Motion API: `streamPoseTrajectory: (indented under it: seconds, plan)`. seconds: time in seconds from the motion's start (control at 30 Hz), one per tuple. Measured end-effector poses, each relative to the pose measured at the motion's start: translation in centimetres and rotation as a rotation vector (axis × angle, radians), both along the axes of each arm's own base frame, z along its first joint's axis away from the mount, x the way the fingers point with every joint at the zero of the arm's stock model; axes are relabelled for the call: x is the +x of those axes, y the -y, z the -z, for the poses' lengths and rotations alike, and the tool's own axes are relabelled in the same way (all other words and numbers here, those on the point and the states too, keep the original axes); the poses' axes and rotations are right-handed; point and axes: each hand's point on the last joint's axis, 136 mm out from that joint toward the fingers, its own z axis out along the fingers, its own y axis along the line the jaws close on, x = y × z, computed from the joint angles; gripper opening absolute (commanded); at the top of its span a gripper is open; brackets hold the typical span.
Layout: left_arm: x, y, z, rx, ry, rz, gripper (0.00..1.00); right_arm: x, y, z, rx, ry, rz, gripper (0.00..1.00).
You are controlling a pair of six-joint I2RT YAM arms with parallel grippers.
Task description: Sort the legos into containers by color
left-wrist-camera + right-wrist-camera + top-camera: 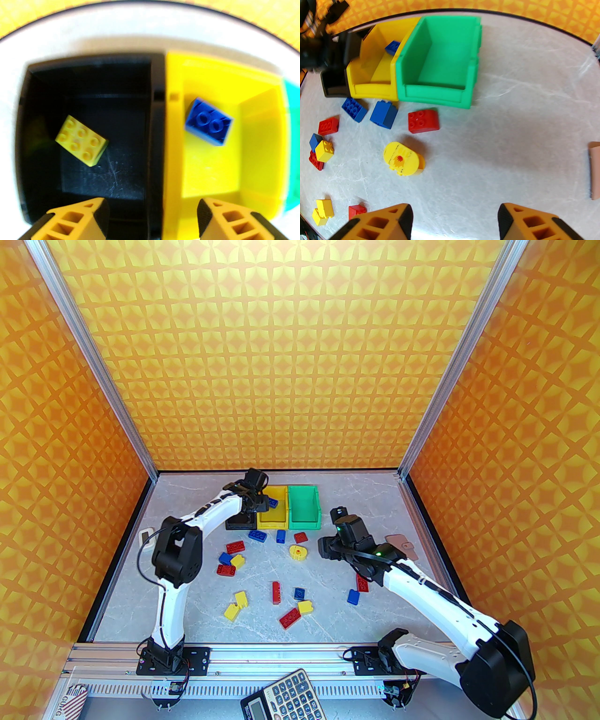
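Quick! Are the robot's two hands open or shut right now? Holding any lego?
Left gripper: open, holding nothing.
Right gripper: open, holding nothing.

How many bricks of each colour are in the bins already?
Yellow brick: 1, in the black bin
Blue brick: 1, in the yellow bin
Red: 0
Total: 2; the green bin holds none.
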Motion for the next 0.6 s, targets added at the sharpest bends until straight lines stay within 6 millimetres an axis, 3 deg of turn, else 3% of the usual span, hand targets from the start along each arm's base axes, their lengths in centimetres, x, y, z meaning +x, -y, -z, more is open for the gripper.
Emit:
streamPoseTrajectory:
  seconds: [0.13, 0.3, 0.47, 0.6]
  plan:
    - [-0.4, -0.2, -3.3, -0.024, 0.052, 0.0, 0.67, 0.2, -1.2, 2.1, 0.007, -0.037, -0.033, 0.72]
    - [-3.4, -1.3, -5.7, -0.034, 0.075, 0.006, 0.67, 0.4, -3.7, 5.4, -0.015, -0.089, -0.102, 0.73]
    - [-7.0, -2.0, -5.4, -0.022, 0.052, 0.027, 0.67, 0.0, -4.3, 9.3, -0.058, -0.183, -0.112, 0.71]
    - [-9.7, -2.4, -4.1, -0.008, 0.017, 0.042, 0.67, -0.1, -4.5, 9.4, -0.046, -0.192, -0.102, 0.71]
